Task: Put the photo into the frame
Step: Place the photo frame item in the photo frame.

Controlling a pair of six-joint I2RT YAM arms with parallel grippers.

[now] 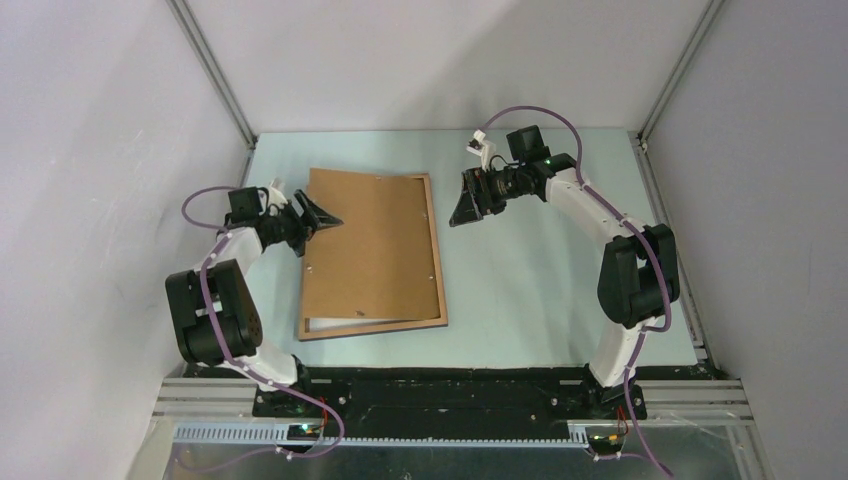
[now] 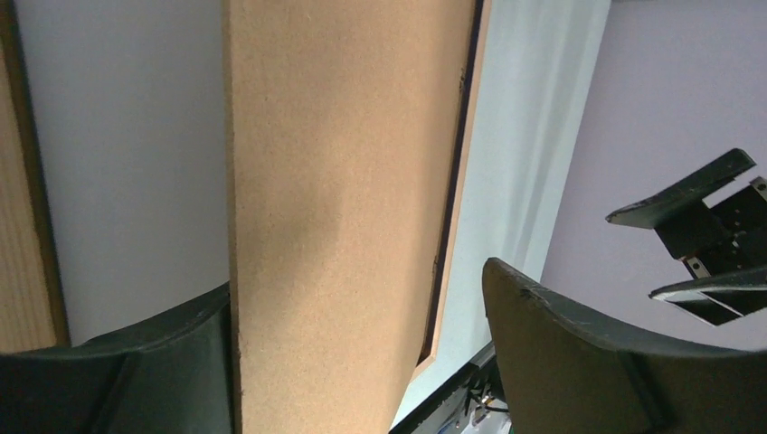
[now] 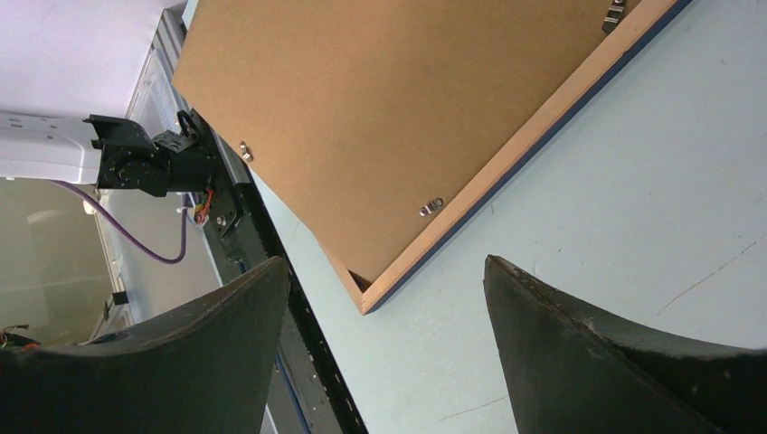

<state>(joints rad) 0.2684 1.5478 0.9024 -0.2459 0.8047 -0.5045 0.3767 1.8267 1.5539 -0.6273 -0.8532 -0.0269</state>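
Observation:
The frame (image 1: 438, 262) lies flat on the pale table, light wood face up, with a dark blue side along its rail (image 3: 534, 149). A plain brown backing board (image 1: 370, 245) rests askew on it. A thin white strip (image 1: 335, 322) at the board's near edge looks like the photo's plain back; its printed side is hidden. My left gripper (image 1: 322, 215) is at the board's left edge. Its jaws are open, the board (image 2: 344, 181) passes between them beside one finger (image 2: 136, 371), and the frame rail (image 2: 457, 181) shows past it. My right gripper (image 1: 462, 205) hovers open to the right of the frame, holding nothing (image 3: 387, 264).
Small metal clips (image 3: 431, 207) sit along the frame's inner edge. A black rail (image 1: 450, 385) runs along the table's near edge by the arm bases. Grey walls and metal posts (image 1: 215, 75) close in the table. The right gripper (image 2: 714, 231) also shows in the left wrist view.

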